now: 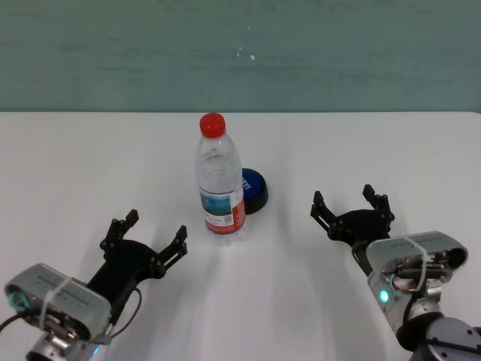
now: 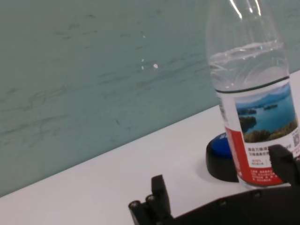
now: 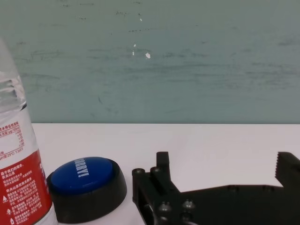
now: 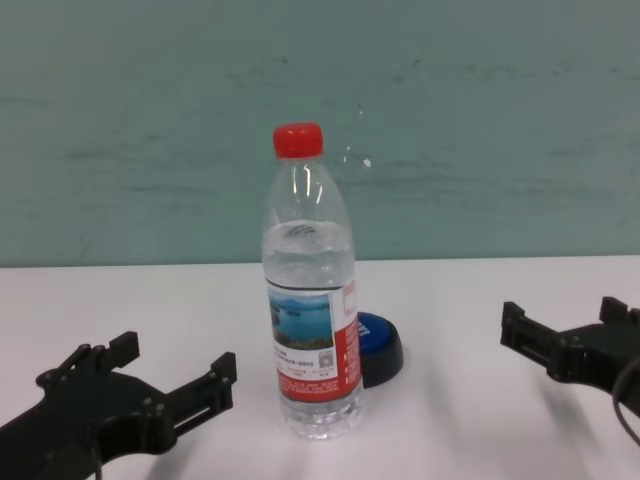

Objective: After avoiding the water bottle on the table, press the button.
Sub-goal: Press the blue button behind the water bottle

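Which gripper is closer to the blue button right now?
Right. The right gripper sits open to the button's right, with bare table between. The left gripper is open too, farther off, with the water bottle standing in its way.

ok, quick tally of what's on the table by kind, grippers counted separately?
Bottles: 1, the water bottle, upright, red cap.
Buttons: 1, the button, blue dome behind and just right of the bottle.
Grippers: 2, the left gripper and the right gripper, both open, near side of the table.
Total: 2 objects, 2 grippers.
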`<state>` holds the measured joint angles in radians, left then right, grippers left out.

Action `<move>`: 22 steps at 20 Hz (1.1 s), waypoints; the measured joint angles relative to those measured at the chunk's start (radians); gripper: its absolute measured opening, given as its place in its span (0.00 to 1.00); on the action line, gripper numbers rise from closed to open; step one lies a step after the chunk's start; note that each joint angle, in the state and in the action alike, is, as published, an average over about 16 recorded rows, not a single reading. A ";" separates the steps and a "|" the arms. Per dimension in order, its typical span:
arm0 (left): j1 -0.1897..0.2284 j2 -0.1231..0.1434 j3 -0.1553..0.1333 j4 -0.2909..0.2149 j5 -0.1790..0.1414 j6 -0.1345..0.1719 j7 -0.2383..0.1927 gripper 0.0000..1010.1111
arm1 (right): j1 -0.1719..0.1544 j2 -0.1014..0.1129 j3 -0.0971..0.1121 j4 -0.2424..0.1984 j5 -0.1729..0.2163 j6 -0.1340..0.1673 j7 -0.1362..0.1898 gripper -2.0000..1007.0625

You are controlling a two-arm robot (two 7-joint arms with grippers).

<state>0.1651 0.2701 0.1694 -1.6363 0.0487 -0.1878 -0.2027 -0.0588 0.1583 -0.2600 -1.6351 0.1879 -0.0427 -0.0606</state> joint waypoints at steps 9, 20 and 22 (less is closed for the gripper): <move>0.000 0.000 0.000 0.001 -0.003 0.000 -0.002 0.99 | -0.004 0.001 0.009 -0.008 -0.004 0.009 0.016 1.00; 0.000 0.000 0.000 0.001 -0.004 0.000 -0.003 0.99 | -0.007 0.019 0.036 -0.042 -0.016 0.070 0.098 1.00; 0.000 0.000 0.000 0.001 -0.004 0.000 -0.003 0.99 | -0.001 0.025 0.040 -0.046 -0.018 0.088 0.118 1.00</move>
<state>0.1647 0.2699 0.1690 -1.6354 0.0445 -0.1877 -0.2057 -0.0602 0.1834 -0.2204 -1.6810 0.1696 0.0452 0.0577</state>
